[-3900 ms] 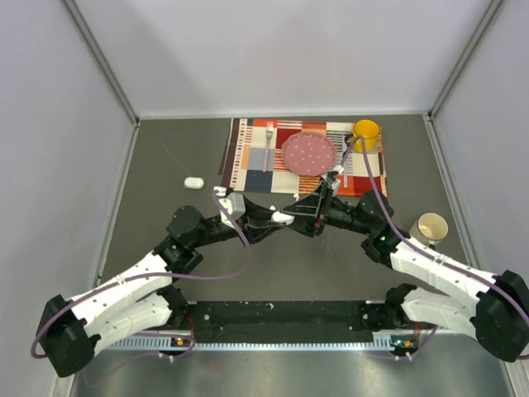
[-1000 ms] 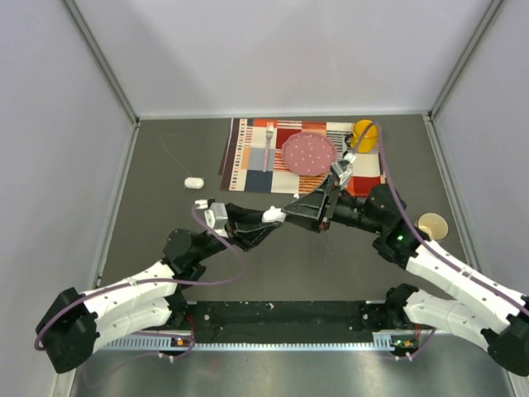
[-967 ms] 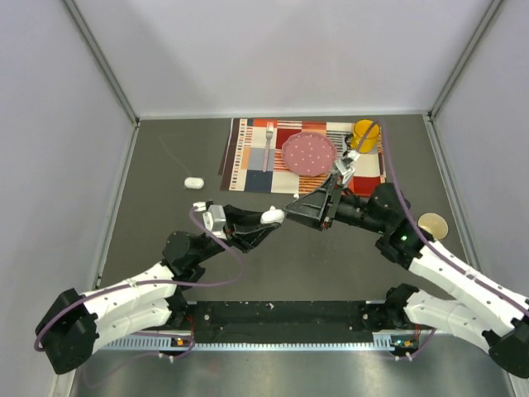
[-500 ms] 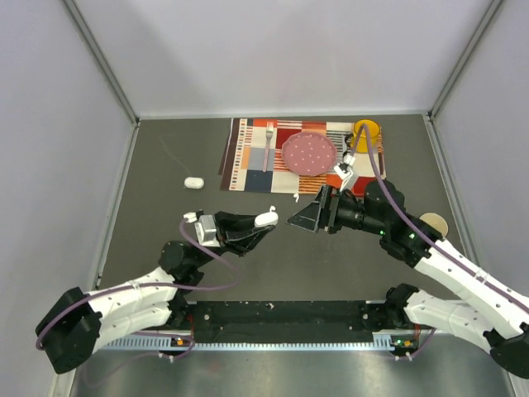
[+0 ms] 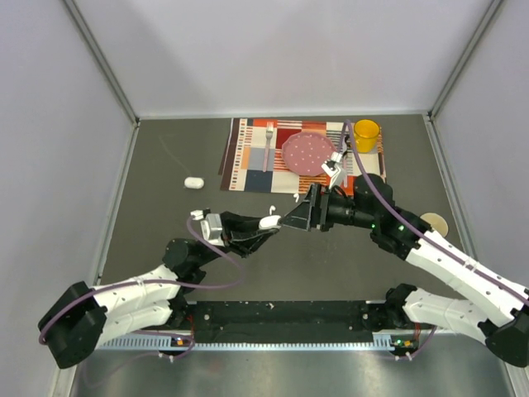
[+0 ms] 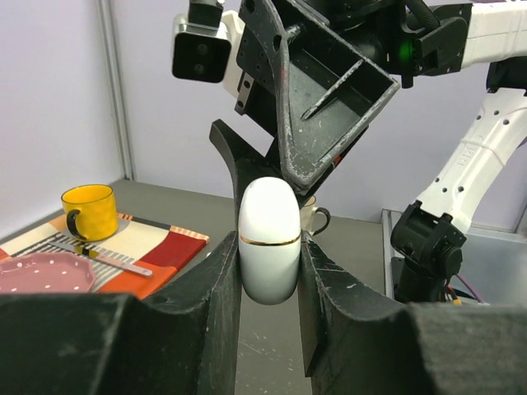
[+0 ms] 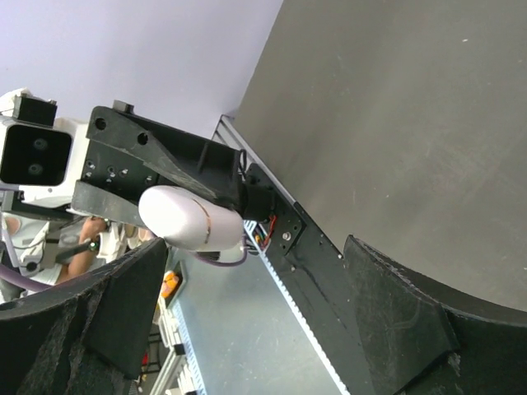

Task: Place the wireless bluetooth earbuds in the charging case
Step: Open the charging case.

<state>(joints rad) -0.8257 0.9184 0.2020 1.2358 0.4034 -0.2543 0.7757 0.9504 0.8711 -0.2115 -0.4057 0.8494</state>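
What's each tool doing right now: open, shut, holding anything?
Left tool: closed on the white charging case.
Right tool: open, holding nothing.

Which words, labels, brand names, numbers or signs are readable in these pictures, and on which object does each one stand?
No text can be read in any view.
Charging case in the left gripper: plain white with a thin gold band, no print.
Placemat: only coloured stripes and blocks, no letters.
Yellow mug: no mark visible.
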